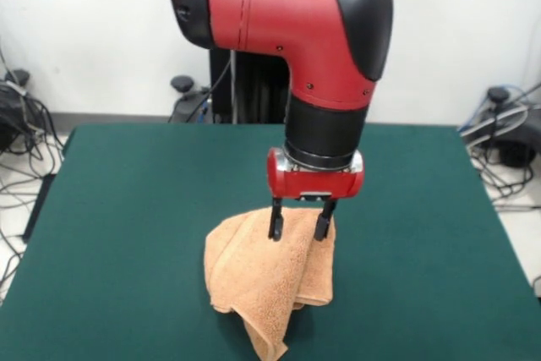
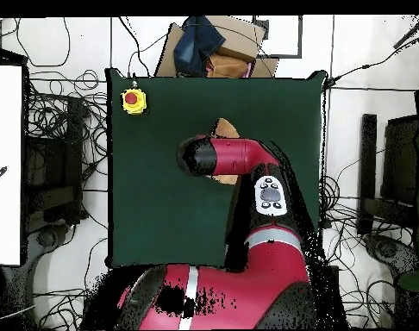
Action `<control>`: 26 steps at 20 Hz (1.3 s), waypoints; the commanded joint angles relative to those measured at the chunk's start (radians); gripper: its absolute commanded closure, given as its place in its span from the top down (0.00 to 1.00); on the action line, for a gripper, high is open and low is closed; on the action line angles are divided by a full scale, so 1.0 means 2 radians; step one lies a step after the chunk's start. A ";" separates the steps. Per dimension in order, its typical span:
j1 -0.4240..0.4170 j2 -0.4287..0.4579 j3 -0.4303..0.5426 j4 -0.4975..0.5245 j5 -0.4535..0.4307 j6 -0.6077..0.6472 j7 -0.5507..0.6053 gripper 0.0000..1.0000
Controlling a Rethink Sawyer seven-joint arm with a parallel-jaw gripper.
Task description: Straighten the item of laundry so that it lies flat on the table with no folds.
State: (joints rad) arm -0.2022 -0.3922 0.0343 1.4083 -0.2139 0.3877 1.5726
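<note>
One towel (image 1: pixel 269 281) lies bunched and folded on the green table (image 1: pixel 127 234), toward the table's front edge in the front view, and in the overhead view only a small orange bit (image 2: pixel 225 129) peeks out beside the red arm (image 2: pixel 234 158). The gripper (image 1: pixel 299 227) hangs right over the top of the towel with its two fingers (image 1: pixel 275 219) spread apart, holding nothing that I can see. I think the towel is soft, light and floppy, so it should bend and slide easily, and the loose corner at its front looks like a good spot to pinch and pull out flat.
</note>
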 commanded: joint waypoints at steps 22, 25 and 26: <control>-0.033 0.018 -0.003 -0.042 0.052 0.158 0.039 1.00; -0.034 0.011 -0.008 -0.031 0.056 0.148 0.055 1.00; -0.026 0.008 -0.013 -0.035 0.041 0.152 0.038 1.00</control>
State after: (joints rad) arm -0.2533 -0.3290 0.0245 1.3085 -0.1031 0.5861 1.5726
